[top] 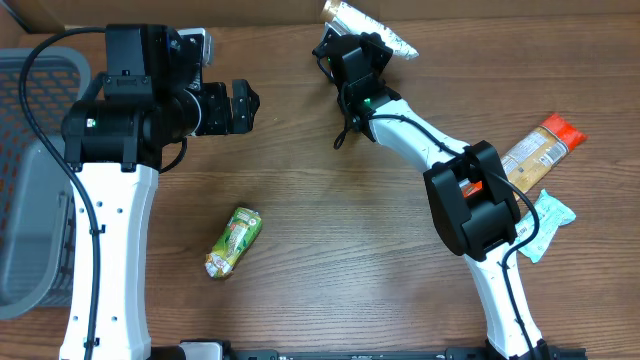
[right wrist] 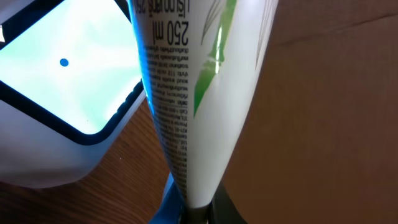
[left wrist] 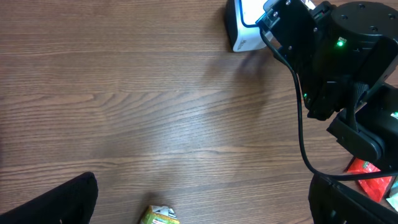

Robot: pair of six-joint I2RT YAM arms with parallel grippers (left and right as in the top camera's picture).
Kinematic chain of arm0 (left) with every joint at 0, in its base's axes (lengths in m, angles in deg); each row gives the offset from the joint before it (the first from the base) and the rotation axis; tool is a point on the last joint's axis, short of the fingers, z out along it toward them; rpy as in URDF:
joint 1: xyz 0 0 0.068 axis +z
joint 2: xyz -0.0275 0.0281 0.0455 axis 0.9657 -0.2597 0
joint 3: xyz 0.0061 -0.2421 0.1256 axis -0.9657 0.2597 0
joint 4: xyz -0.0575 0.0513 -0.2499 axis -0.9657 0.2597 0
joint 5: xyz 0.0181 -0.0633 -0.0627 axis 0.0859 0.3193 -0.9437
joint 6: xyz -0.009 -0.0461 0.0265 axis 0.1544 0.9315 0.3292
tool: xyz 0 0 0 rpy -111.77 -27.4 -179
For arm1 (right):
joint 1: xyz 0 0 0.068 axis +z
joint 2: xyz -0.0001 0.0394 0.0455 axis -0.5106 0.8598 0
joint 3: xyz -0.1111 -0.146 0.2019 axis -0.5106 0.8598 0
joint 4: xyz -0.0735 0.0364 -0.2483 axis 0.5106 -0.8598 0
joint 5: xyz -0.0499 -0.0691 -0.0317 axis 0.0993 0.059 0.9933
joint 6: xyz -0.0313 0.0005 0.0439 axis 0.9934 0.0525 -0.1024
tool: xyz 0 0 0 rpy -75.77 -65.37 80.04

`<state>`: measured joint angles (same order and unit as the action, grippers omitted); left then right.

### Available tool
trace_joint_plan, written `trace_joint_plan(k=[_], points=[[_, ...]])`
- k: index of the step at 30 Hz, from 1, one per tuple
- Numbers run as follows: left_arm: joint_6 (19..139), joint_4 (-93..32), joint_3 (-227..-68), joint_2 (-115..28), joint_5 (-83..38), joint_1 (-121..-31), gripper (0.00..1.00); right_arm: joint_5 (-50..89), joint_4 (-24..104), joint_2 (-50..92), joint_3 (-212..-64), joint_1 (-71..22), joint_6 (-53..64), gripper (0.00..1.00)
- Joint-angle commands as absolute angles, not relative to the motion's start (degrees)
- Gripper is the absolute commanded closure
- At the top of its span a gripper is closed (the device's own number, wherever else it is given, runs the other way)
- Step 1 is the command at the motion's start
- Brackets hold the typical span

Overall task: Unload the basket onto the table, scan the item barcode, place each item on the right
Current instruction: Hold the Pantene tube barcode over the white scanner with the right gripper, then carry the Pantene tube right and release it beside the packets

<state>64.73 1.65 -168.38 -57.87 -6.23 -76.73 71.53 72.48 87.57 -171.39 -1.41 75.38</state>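
Our right gripper [top: 350, 55] is clamped on the tube [right wrist: 186, 93] beside the glowing scanner [right wrist: 62, 93], so we think only the scan is left; our left gripper [top: 240, 107] is wide apart.

White tube [right wrist: 186, 93], green streak, black print; brown wood-grain table [top: 330, 230]

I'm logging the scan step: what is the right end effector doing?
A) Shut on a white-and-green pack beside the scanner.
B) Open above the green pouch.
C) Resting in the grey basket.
A: the right wrist view shows the right end effector gripping the white-and-green pack next to the scanner.
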Motion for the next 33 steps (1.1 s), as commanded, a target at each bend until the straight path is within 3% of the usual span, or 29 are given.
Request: trace_joint_plan(k=[1, 15, 20, 28, 33], points=[[63.6, 1.6, -169.2, -58.2, -6.1, -76.8, 0.0, 72.4, 73.3, 86.5, -172.8, -1.2, 75.4, 0.96], [63.6, 1.6, -169.2, -58.2, -6.1, -76.8, 0.01, 75.1, 73.0, 85.8, -172.9, -0.6, 72.5, 0.96], [63.6, 1.6, -169.2, -58.2, -6.1, -76.8, 0.0, 76.5, 64.5, 79.0, -172.9, 0.8, 56.3, 0.96], [63.6, 1.6, -169.2, -58.2, -6.1, -76.8, 0.0, 42.9, 25.8, 58.0, -172.9, -3.4, 12.7, 0.96], [63.6, 1.6, -169.2, -58.2, -6.1, -76.8, 0.0, 18.0, 8.7, 54.6, -172.6, -13.6, 8.4, 0.96]])
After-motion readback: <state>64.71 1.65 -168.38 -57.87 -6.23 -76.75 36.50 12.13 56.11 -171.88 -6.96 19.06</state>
